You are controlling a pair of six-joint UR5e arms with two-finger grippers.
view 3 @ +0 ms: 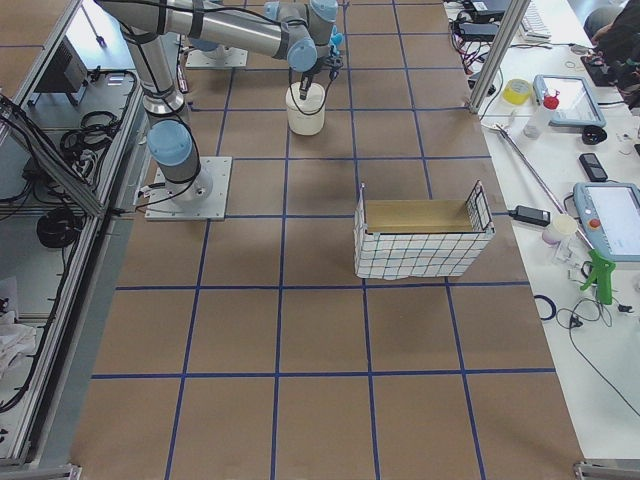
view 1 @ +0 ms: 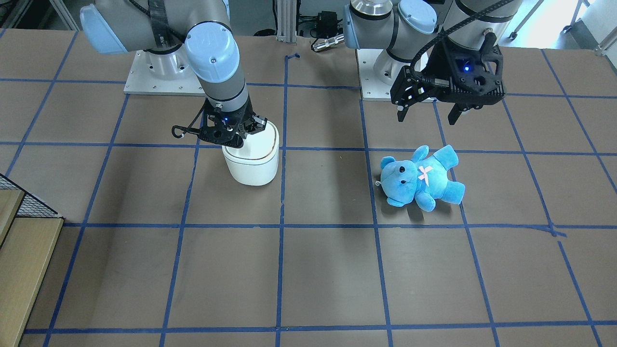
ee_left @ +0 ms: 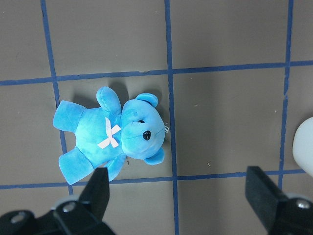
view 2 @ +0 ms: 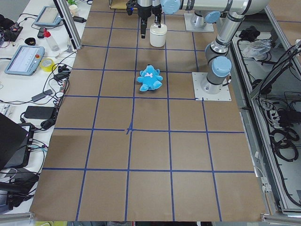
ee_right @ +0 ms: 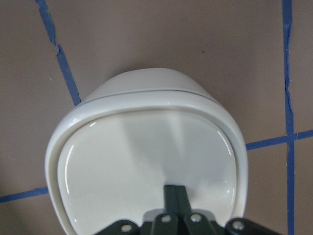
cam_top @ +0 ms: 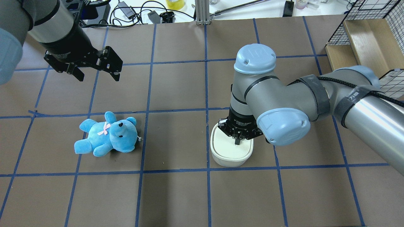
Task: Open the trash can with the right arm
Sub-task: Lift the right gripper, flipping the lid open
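The white trash can (view 1: 251, 164) stands on the table with its lid down; it also shows in the overhead view (cam_top: 228, 156) and in the right wrist view (ee_right: 146, 147). My right gripper (cam_top: 237, 141) is shut, fingers together, pointing straight down with the tips at the lid's glossy top (ee_right: 175, 193). It holds nothing. In the front view the right gripper (view 1: 234, 135) covers the can's rear part. My left gripper (cam_top: 96, 73) is open and empty, hovering above the table away from the can; it also shows in the front view (view 1: 429, 113).
A blue teddy bear (cam_top: 105, 135) lies on the table below the left gripper, also in the left wrist view (ee_left: 115, 137). A wire basket holding a wooden box (cam_top: 363, 41) stands near the table's far edge, on the right. Blue tape lines grid the brown table.
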